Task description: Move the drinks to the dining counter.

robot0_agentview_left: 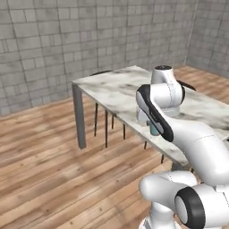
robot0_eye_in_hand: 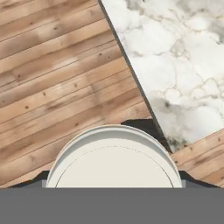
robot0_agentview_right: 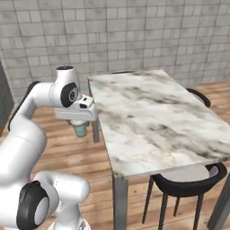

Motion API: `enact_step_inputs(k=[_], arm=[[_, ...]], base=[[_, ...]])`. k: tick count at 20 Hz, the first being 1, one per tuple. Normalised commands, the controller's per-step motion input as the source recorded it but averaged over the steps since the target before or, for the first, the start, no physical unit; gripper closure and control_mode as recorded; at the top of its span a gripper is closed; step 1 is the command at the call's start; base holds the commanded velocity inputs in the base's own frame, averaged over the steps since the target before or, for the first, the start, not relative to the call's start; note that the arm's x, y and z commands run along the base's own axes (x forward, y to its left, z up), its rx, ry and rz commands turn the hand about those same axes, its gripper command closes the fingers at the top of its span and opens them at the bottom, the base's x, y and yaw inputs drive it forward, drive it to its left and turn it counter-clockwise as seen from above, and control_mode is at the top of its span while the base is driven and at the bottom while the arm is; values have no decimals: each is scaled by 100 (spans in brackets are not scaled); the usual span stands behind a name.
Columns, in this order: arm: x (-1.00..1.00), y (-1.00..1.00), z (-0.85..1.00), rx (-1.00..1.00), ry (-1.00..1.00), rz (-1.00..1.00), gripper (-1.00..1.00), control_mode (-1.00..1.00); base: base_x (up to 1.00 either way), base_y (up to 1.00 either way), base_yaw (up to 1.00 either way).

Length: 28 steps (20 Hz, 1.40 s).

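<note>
Tool [robot0_agentview_right: 80, 122] points down beside the dining counter [robot0_agentview_right: 148, 117] edge, pinching the teal cup [robot0_agentview_right: 80, 130].

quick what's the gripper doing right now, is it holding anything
Gripper: closed on the teal cup, carried in the air over the wood floor beside the dining counter; the cup's pale top sits right under the hand camera.
</note>
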Motion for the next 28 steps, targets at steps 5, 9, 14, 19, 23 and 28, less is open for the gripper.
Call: enact_step_inputs(k=[5, 9, 14, 19, 23, 28], arm=[[0, 0, 0, 0, 0, 0, 100, 100], [0, 0, 0, 0, 0, 0, 100, 100], [0, 0, 0, 0, 0, 0, 100, 100], [0, 0, 0, 0, 0, 0, 100, 100], [0, 0, 0, 0, 0, 0, 100, 100], [0, 0, 0, 0, 0, 0, 100, 100]], base=[[61, 38, -59], [24, 51, -66], [26, 59, -68], [34, 64, -67], [39, 71, -62], [28, 83, -56]])
